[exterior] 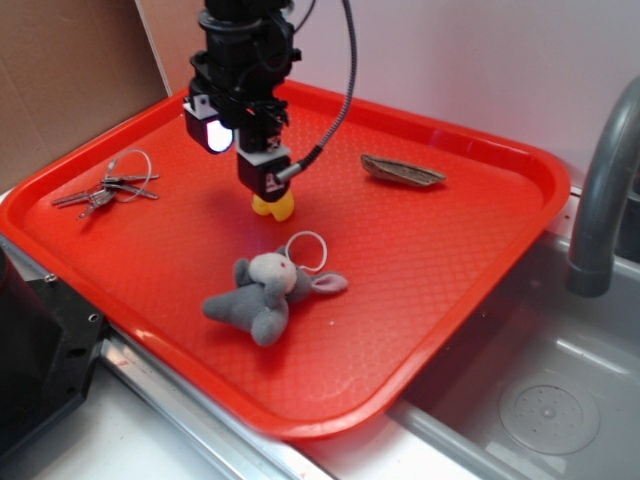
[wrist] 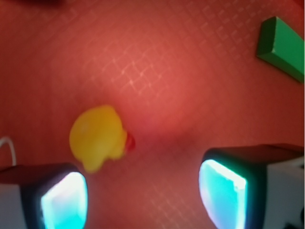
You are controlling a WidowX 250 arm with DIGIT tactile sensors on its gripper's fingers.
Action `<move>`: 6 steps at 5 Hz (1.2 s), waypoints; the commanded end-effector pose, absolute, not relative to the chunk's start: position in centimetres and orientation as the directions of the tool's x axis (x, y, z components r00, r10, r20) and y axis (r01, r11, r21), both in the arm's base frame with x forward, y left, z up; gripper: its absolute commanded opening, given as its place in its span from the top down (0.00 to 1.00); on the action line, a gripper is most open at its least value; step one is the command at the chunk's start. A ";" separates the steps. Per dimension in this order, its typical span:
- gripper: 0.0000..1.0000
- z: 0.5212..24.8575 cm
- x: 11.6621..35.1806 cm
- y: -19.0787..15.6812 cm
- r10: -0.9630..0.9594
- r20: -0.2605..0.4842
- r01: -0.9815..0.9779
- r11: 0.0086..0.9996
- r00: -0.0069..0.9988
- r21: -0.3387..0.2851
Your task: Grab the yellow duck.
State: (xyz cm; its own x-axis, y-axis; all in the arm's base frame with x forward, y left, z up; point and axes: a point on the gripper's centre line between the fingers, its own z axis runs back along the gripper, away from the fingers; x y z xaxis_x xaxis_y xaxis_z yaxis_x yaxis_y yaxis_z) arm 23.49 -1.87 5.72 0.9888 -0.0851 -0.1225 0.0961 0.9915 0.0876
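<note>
The yellow duck (exterior: 273,207) stands on the red tray (exterior: 430,260), partly hidden under the arm. In the wrist view the yellow duck (wrist: 97,137) is a blurred glossy blob with a red beak, lying just ahead of the left finger. My gripper (wrist: 143,198) is open, its glowing pads (wrist: 64,202) wide apart, with nothing held between them. In the exterior view the gripper (exterior: 262,170) hangs directly over the duck, close above it.
A grey plush animal (exterior: 268,298) with a white ring (exterior: 307,248) lies in front of the duck. Keys (exterior: 105,192) lie at the tray's left, a brown flat object (exterior: 402,172) at the back right. A green block (wrist: 281,45) shows in the wrist view. A sink and faucet (exterior: 600,190) lie right.
</note>
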 end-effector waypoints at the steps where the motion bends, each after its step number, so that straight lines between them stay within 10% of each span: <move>1: 0.00 5.2 25.2 -4.6 -0.100 -0.101 0.105 0.994 0.990 0.044; 3: 0.00 3.1 24.3 -4.8 -0.146 -0.162 0.161 0.983 0.976 0.086; 4: 1.00 2.2 23.7 -3.0 -0.088 -0.166 0.107 0.988 0.982 0.109; 6: 1.00 3.9 24.1 -2.5 -0.065 -0.140 0.080 0.991 0.988 0.103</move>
State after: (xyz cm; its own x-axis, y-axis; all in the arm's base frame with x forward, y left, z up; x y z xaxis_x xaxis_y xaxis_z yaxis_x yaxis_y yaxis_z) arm 23.52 -2.09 2.85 0.9743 -0.0671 -0.2149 0.0918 0.9900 0.1074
